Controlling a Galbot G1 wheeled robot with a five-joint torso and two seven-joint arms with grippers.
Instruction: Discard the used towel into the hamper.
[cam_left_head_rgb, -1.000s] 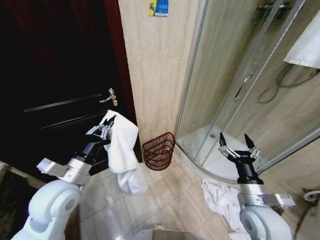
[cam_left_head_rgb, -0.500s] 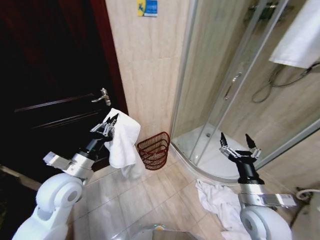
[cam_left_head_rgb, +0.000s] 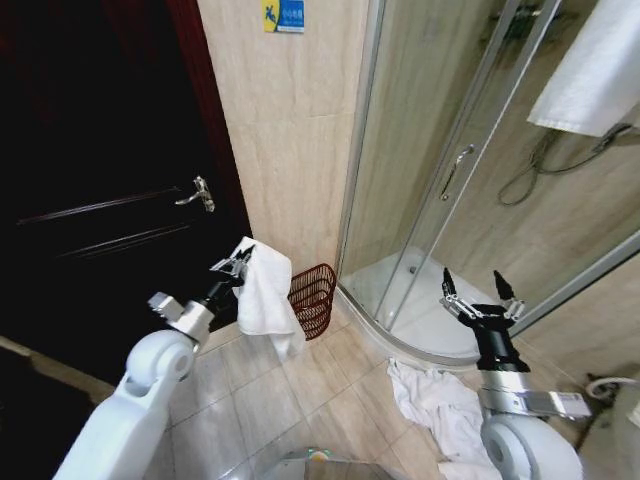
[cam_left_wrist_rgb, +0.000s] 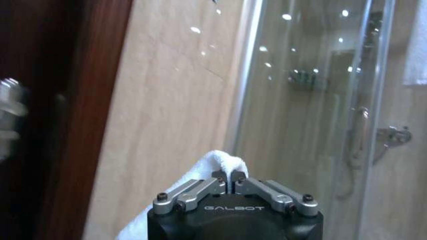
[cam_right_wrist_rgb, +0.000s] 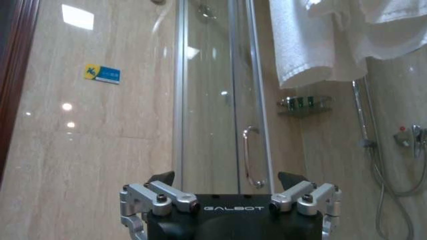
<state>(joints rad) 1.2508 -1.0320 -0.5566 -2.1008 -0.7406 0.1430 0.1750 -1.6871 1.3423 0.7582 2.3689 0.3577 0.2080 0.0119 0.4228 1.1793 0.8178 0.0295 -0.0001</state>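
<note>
White towel (cam_left_head_rgb: 266, 298) hangs limp & folded from our left pincer (cam_left_head_rgb: 240, 264), pinched at its top edge, just beside the hamper (cam_left_head_rgb: 312, 299), partly overlapping its rim. Hamper: reddish-brown wire basket on the floor against the beige wall (cam_left_head_rgb: 290, 150), w/ open tile in front. Right pincer (cam_left_head_rgb: 478, 291) spread, idle near the shower door (cam_left_head_rgb: 440, 180).

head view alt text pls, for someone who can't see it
The left end effector holds a white towel up, hanging right beside the reddish-brown wire hamper that stands on the tiled floor against the wall. The right end effector is raised with fingers open in front of the glass shower enclosure, and another white towel lies crumpled on the floor below it.
</note>
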